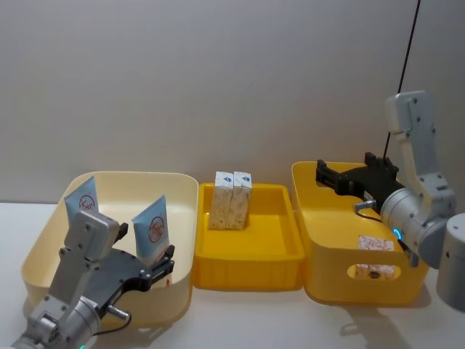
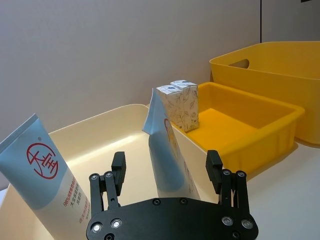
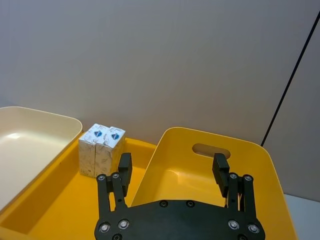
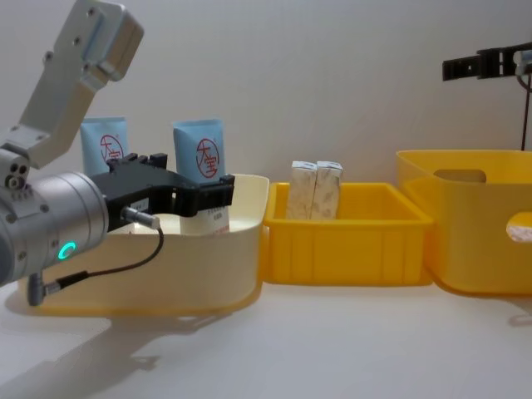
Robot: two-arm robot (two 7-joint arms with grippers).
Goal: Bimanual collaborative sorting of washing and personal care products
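Two light-blue tubes stand in the cream bin (image 1: 109, 182): one at its back left (image 1: 82, 206), one nearer the middle (image 1: 152, 228). My left gripper (image 1: 167, 263) is open just in front of the nearer tube (image 2: 167, 150), which rises between its spread fingers (image 2: 118, 172) without touching them. Two beige speckled cartons (image 1: 232, 200) stand upright side by side at the back of the shallow yellow tray (image 1: 247, 262). A carton with red print (image 1: 375, 243) lies in the deep yellow bin (image 1: 349, 291). Above that bin's back left corner, my right gripper (image 1: 323, 174) hangs open and holds nothing.
The three containers stand in a row, nearly touching, against a plain grey wall. Bare white table (image 4: 332, 349) runs along their front. A black cable (image 1: 407, 51) hangs behind the right arm. The front of the yellow tray holds nothing.
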